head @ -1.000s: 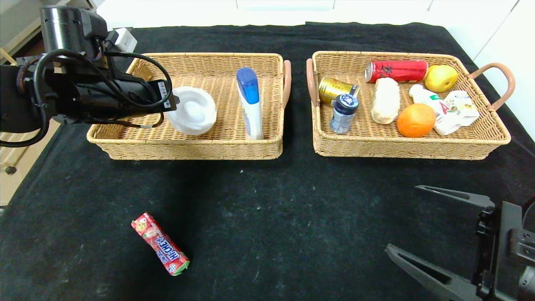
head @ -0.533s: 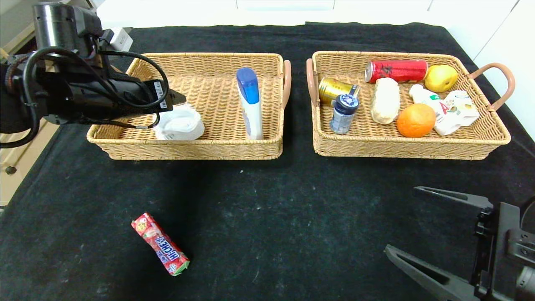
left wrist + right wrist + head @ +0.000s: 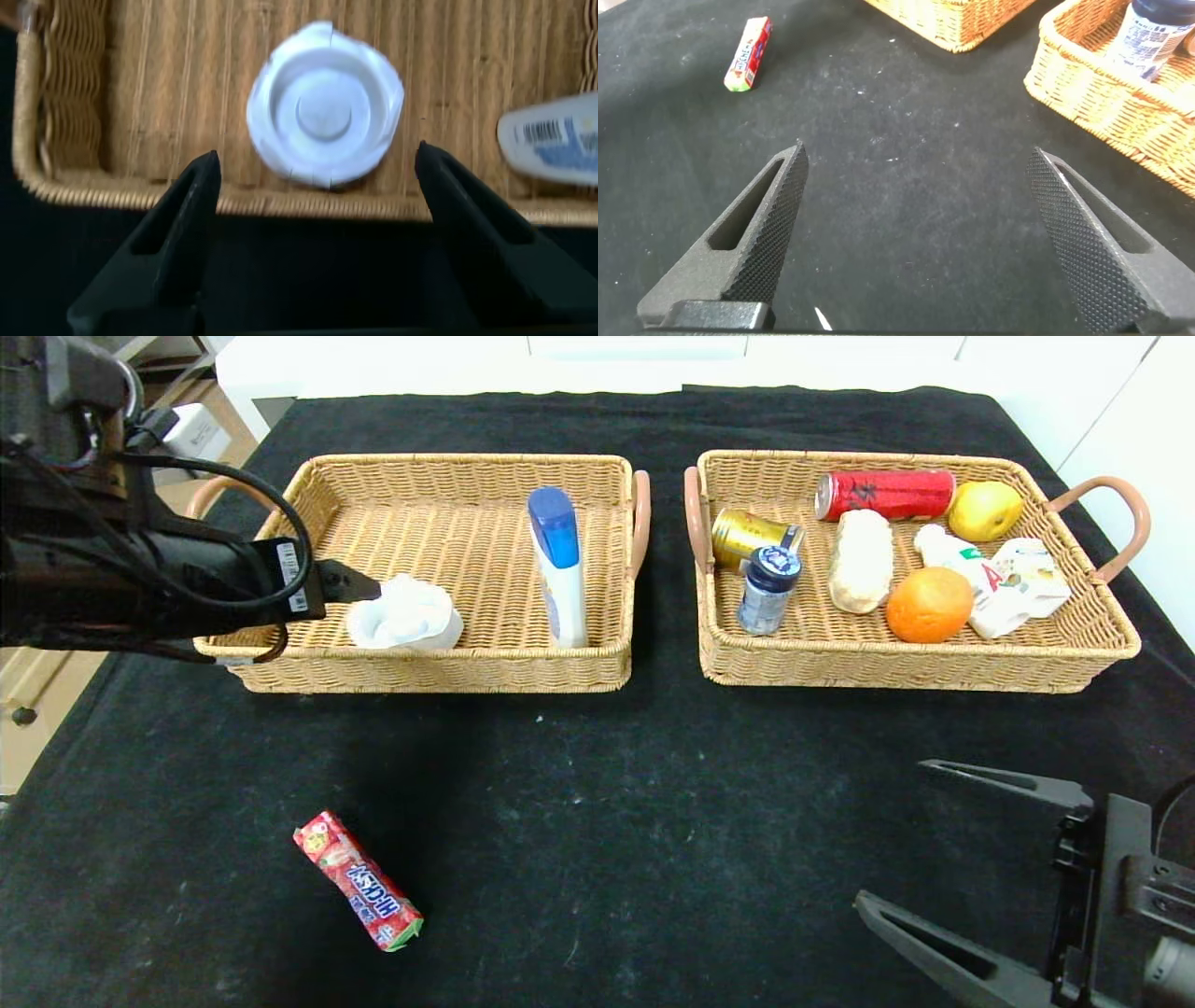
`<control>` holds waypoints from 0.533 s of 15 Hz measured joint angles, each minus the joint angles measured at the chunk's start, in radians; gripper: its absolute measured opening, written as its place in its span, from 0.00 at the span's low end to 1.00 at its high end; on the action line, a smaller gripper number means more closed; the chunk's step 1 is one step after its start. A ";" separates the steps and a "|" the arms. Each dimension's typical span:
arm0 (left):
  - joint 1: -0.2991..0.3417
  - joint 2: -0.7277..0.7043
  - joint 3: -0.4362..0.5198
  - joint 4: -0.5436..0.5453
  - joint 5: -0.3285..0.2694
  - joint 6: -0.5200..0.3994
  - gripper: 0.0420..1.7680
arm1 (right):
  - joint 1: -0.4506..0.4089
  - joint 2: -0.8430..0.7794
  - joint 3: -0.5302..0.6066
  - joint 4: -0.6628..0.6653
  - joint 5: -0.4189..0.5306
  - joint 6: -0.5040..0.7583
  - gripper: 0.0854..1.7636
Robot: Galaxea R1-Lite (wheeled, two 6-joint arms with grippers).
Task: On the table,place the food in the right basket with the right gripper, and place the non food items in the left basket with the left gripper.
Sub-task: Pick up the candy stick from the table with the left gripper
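A red candy pack (image 3: pixel 359 880) lies on the black table at the front left; it also shows in the right wrist view (image 3: pixel 748 53). A white round item (image 3: pixel 404 614) lies in the left basket (image 3: pixel 429 669) near its front rim, beside a white bottle with a blue cap (image 3: pixel 560 565). My left gripper (image 3: pixel 355 586) is open and empty at the basket's front left, just short of the white item (image 3: pixel 325 103). My right gripper (image 3: pixel 892 833) is open and empty, low over the table at the front right, far from the candy.
The right basket (image 3: pixel 920 667) holds a red can (image 3: pixel 885 493), a gold can (image 3: pixel 747 534), a blue-lidded jar (image 3: pixel 767 588), bread (image 3: pixel 861 574), an orange (image 3: pixel 929 605), a yellow fruit (image 3: pixel 985 510) and a white packet (image 3: pixel 1013 583). Bare black cloth lies between the candy and my right gripper.
My left gripper let go of the white round item, which dropped flat into the left basket. The left arm then drew back to the left. The right arm barely moved.
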 joint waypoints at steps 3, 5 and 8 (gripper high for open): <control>0.008 -0.090 0.047 0.131 0.009 -0.059 0.89 | 0.001 0.010 0.002 -0.001 -0.001 -0.003 0.97; 0.011 -0.130 0.070 0.214 0.009 -0.122 0.91 | 0.002 0.013 0.002 -0.002 0.000 -0.004 0.97; 0.009 -0.162 0.091 0.319 0.007 -0.231 0.93 | 0.009 0.016 0.006 -0.002 -0.001 -0.003 0.97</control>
